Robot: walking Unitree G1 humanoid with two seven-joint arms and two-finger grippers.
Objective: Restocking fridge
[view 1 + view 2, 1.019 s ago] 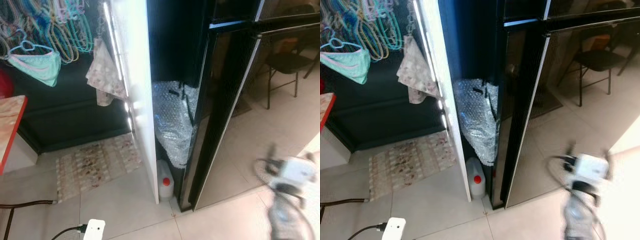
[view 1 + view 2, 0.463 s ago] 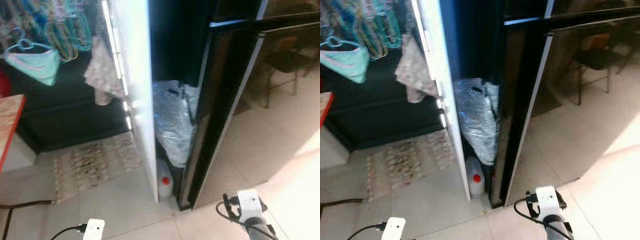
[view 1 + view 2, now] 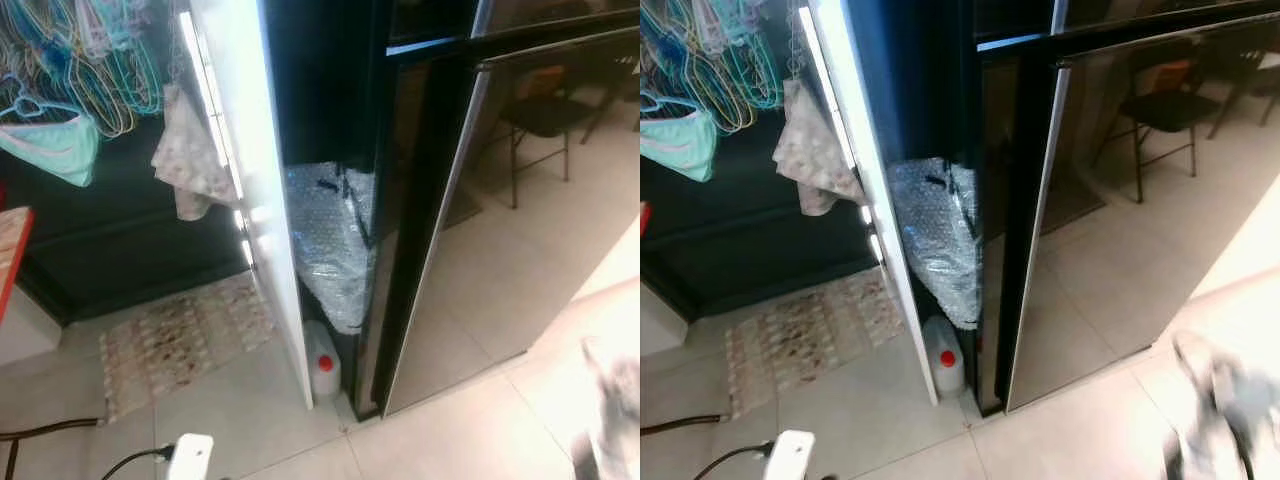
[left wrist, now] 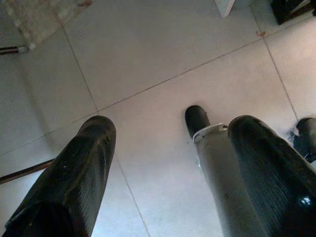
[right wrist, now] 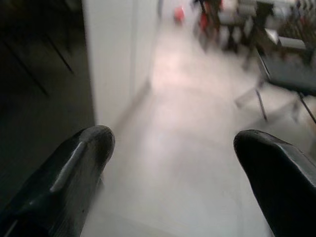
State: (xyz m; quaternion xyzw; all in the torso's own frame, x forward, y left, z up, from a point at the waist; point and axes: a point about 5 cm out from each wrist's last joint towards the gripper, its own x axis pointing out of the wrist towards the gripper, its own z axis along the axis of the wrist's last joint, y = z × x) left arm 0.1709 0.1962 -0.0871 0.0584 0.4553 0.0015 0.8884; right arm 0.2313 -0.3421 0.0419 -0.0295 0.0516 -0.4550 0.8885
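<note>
The left tool (image 4: 168, 163) hangs low and points down at the tiled floor (image 4: 163, 54). Its two black fingers (image 4: 74, 173) stand wide apart with nothing between them. Below it, one of the robot's own grey legs with a black foot (image 4: 210, 153) stands on the tiles.

The right tool (image 5: 173, 168) is held up and points out across the room. Its fingers (image 5: 74, 158) are wide apart too and hold nothing. The right arm (image 3: 610, 420) is a grey blur at the near right corner of the eye views, so its pose is hard to make out.

A small white box with a black cable (image 3: 190, 455) is part of the robot's own left tool.

A bit farther off stands the fridge (image 3: 440, 200), tall and black, with a shiny front. Its doors look closed. Just to its left is a thin white wall panel (image 3: 250, 170). In the dark gap between them sits a white jug with a red cap (image 3: 322, 368) on the floor, and above the jug a bundle of bubble wrap (image 3: 330, 240).

Left of the panel, a patterned mat (image 3: 180, 335) lies on the floor. Above it hangs a pale cloth (image 3: 185, 165).

Farthest away, coloured hangers (image 3: 90, 60) hang at the top left, and a black chair (image 3: 540, 115) stands at the right.
</note>
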